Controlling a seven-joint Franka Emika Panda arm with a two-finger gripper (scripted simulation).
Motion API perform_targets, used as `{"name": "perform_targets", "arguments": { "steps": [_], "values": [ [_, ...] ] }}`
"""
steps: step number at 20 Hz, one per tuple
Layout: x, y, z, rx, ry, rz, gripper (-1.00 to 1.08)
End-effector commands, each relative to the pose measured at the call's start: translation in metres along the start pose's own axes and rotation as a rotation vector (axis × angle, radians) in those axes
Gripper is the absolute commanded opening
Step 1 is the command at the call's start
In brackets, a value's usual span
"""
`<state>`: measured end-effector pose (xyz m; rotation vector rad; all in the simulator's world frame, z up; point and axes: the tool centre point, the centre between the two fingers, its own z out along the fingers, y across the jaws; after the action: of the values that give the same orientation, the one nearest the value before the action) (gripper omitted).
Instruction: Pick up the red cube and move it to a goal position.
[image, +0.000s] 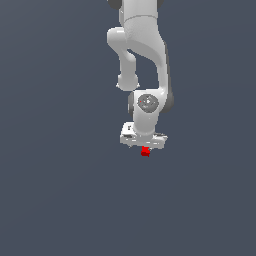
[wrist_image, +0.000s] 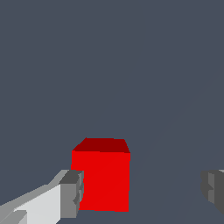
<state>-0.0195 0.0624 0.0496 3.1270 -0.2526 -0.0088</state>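
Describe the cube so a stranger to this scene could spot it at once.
Start at the white robot arm hanging over the plain grey-blue floor and follow it down to its claw. Directly under the claw sits the red cube, between the open fingers. It is the only brightly coloured thing there, small and matte red.

You are looking at flat, even simulator light on a dull slate-grey ground; nothing glares and no cast shadows show. The red cube (wrist_image: 101, 179) is shaded brighter on its upper face than its front; the arm (image: 145, 55) carries soft grey shading; edges stay sharp, undistorted.
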Motion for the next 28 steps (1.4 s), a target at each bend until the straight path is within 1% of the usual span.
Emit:
{"name": "perform_targets", "arguments": {
  "steps": [1,7,14,15,28],
  "values": [
    [-0.002,-0.012,0.015,0.002,0.001,0.015,1.00],
    [-0.002,-0.029,0.031,0.005,0.005,0.032,1.00],
    [-0.001,-0.028,0.029,0.005,0.005,0.031,1.00],
    [-0.001,-0.028,0.029,0.005,0.005,0.031,-1.00],
    [-0.001,-0.027,0.027,0.005,0.005,0.031,-1.00]
  ]
}}
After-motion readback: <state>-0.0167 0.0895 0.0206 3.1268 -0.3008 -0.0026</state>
